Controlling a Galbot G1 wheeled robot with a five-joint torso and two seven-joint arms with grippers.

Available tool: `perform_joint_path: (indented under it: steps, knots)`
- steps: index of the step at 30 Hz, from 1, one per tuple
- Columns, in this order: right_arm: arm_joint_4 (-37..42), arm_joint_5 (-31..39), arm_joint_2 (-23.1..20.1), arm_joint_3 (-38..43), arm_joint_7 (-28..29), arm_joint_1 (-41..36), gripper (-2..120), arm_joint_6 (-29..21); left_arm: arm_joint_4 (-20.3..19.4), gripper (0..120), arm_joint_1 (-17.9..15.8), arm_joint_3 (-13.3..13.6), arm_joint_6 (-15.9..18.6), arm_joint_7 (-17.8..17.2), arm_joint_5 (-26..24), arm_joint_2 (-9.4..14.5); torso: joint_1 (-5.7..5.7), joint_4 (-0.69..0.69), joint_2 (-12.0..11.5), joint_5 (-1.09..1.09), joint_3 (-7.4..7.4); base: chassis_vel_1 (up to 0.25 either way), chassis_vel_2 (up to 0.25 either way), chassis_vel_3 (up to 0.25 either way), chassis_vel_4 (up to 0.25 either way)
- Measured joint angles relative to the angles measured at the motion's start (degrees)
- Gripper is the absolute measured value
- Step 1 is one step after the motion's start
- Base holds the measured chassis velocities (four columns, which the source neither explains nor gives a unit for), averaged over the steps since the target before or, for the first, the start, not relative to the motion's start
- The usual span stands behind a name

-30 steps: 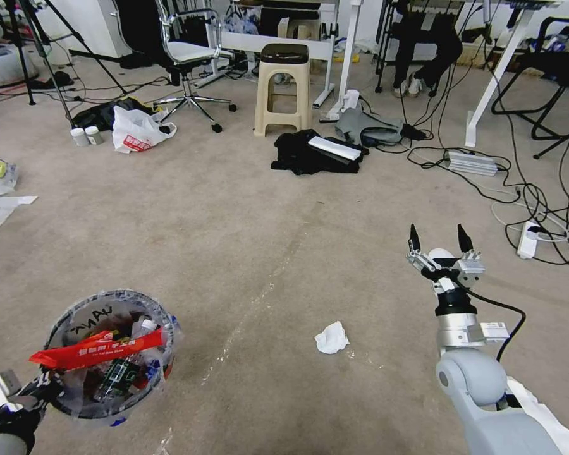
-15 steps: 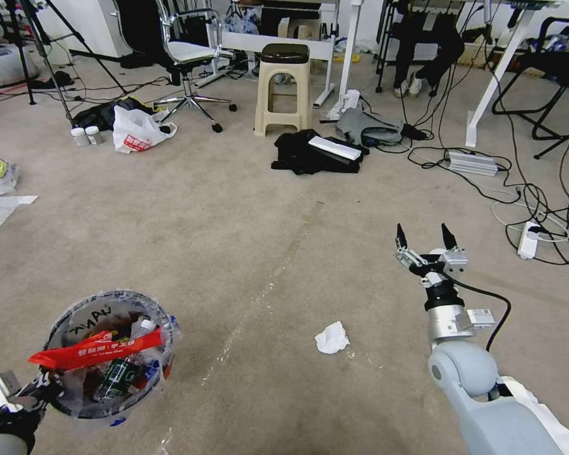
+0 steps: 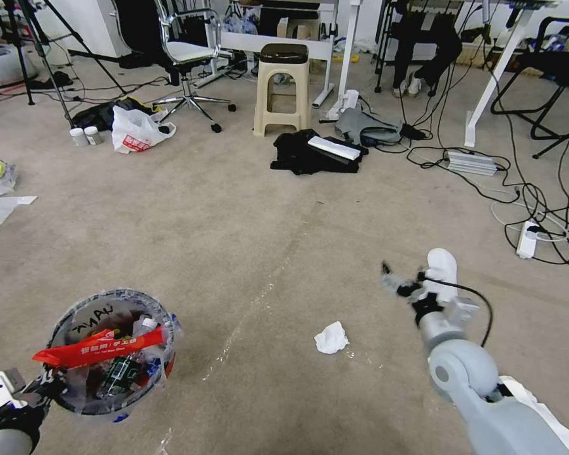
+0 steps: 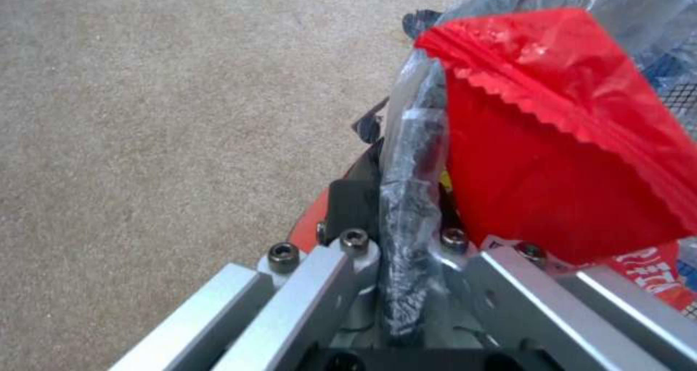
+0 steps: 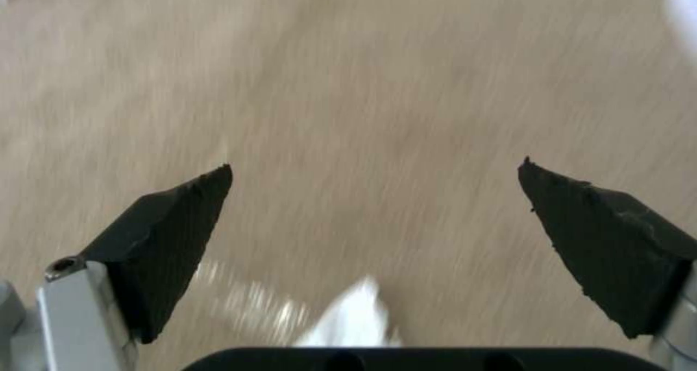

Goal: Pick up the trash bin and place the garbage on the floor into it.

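Observation:
The trash bin (image 3: pixel 87 311), a small red bin lined with a crinkled clear bag, hangs low at my front left with garbage in it, a long red wrapper (image 3: pixel 98 347) lying across the top. My left gripper (image 3: pixel 43 387) is shut on the bin's near rim; the left wrist view shows the rim and bag (image 4: pixel 410 196) pinched between the fingers, beside the red wrapper (image 4: pixel 566 158). A crumpled white tissue (image 3: pixel 330 337) lies on the floor ahead. My right gripper (image 3: pixel 398 281) hangs open, tipped down just right of and beyond the tissue (image 5: pixel 356 322), nothing between its fingertips (image 5: pixel 174 235).
A clear tape line (image 3: pixel 246 316) crosses the carpet between bin and tissue. Farther off stand a beige stool (image 3: pixel 283 88), a pile of black clothes (image 3: pixel 310 155), a white plastic bag (image 3: pixel 136 129) and an office chair (image 3: pixel 186 57). Cables and a power strip (image 3: pixel 528 239) lie at the right.
My right arm has come down lower and its wrist has tipped down, turning the open gripper from pointing up to pointing at the floor by the tissue. Bin and left gripper stay put.

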Motion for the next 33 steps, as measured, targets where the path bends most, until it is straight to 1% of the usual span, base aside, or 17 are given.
perform_joint_path:
  steps: [1,4,5,7,8,10,11,15,17,18,19,20,22,24,25,27,33]
  knots:
    - [0.0,0.0,0.0,0.0,0.0,0.0,100,0.0,0.0,0,0.0,0.0,0.0,0.0,0.0,0.0,0.00,0.00,0.0,0.00,0.00,0.000,0.000,0.000,0.000]
    - [-1.3,4.2,0.5,-2.1,1.7,1.7,100,-4.8,0.0,0,0.0,0.1,0.0,0.0,0.1,-0.1,0.00,-0.01,0.0,0.02,0.00,0.000,0.000,0.000,0.000]
    - [-1.3,4.2,0.5,-2.1,1.7,1.7,100,-4.8,0.0,0,0.0,0.1,0.0,0.0,0.1,-0.1,0.00,-0.01,0.0,0.02,0.00,0.000,0.000,0.000,0.000]
    - [-1.7,6.8,0.3,-4.7,2.7,2.8,100,-9.5,0.1,0,-0.1,0.1,-0.1,0.1,0.2,-0.1,0.00,-0.03,0.0,0.01,0.00,0.000,0.000,0.000,0.000]
    - [-1.7,6.8,0.3,-4.7,2.7,2.8,100,-9.5,0.1,0,-0.1,0.1,-0.1,0.1,0.2,-0.1,0.00,-0.03,0.0,0.01,0.00,0.000,0.000,0.000,0.000]
    - [-1.9,6.8,0.6,-8.2,3.0,3.4,100,-11.1,0.3,0,-0.2,0.1,-0.2,0.1,0.2,-0.1,0.00,-0.02,0.0,0.00,0.00,0.000,0.000,0.000,0.000]
    - [-1.9,6.8,0.6,-8.2,3.0,3.4,100,-11.1,0.3,0,-0.2,0.1,-0.2,0.1,0.2,-0.1,0.00,-0.02,0.0,0.00,0.00,0.000,0.000,0.000,0.000]
    - [-3.9,6.4,3.5,-11.5,4.0,4.9,100,-12.3,0.4,0,-0.1,0.1,-0.2,0.1,0.2,0.0,0.00,-0.02,0.0,0.01,0.00,0.000,0.000,0.000,0.000]
    - [-4.8,6.4,4.0,-12.1,4.2,5.4,100,-12.3,0.4,0,-0.1,0.0,-0.2,0.1,0.2,0.1,0.00,-0.02,0.0,0.01,0.00,0.000,0.000,0.000,0.000]
    - [-6.7,6.5,4.7,-12.8,4.4,6.7,100,-12.3,0.5,0,0.1,-0.2,-0.2,0.2,0.1,0.2,0.00,-0.02,0.0,0.00,0.00,0.000,0.000,0.000,0.000]
    - [-6.7,6.5,4.7,-12.8,4.4,6.7,100,-12.3,0.5,0,0.1,-0.2,-0.2,0.2,0.1,0.2,0.00,-0.02,0.0,0.00,0.00,0.000,0.000,0.000,0.000]
    - [-9.1,6.5,5.6,-13.6,4.6,7.8,100,-12.3,0.5,0,0.3,-0.2,-0.3,0.2,0.1,0.2,0.00,-0.01,0.0,0.00,0.00,0.000,0.000,0.000,0.000]
    - [-10.1,6.5,6.0,-13.8,4.6,8.2,100,-12.3,0.5,0,0.4,-0.2,-0.3,0.2,0.1,0.2,0.00,-0.02,0.0,0.00,0.00,0.000,0.000,0.000,0.000]
    - [-14.9,6.8,8.0,-14.7,4.8,10.3,100,-12.1,0.5,0,0.4,-0.3,-0.4,0.2,0.1,0.2,0.00,-0.01,0.0,0.01,0.00,0.000,0.000,0.000,0.000]
    - [-14.9,6.8,8.0,-14.7,4.8,10.3,100,-12.1,0.5,0,0.4,-0.3,-0.4,0.2,0.1,0.2,0.00,-0.01,0.0,0.01,0.00,0.000,0.000,0.000,0.000]
    - [-19.2,7.0,9.5,-15.0,5.4,11.3,100,-12.1,0.6,0,0.5,-0.3,-0.5,0.2,0.1,0.2,0.00,-0.01,0.0,0.01,0.00,0.000,0.000,0.000,0.000]
    - [-23.1,7.0,10.0,-14.8,6.7,11.2,100,-12.1,0.9,0,0.2,-0.4,-0.6,0.1,0.1,0.2,0.00,-0.03,0.0,0.02,0.00,0.000,0.000,0.000,0.000]
